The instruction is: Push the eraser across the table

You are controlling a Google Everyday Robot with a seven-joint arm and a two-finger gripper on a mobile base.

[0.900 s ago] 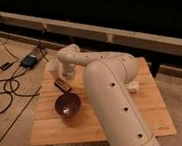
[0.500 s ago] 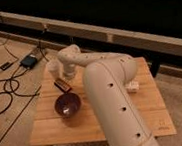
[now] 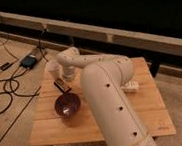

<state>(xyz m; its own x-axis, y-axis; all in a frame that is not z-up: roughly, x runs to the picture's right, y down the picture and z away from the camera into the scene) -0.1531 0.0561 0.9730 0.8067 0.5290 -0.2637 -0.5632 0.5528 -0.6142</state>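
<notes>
The gripper (image 3: 61, 77) is held low just beside the flat dark-brown eraser (image 3: 61, 85), seemingly to shove it across the pale plank counter (image 3: 144, 106); its opening cannot be told.

Can't read any text, labels or numbers on anything here. Gripper (image 3: 65, 77) is over the table's (image 3: 144, 106) far-left part, just beside the eraser (image 3: 61, 85).
</notes>
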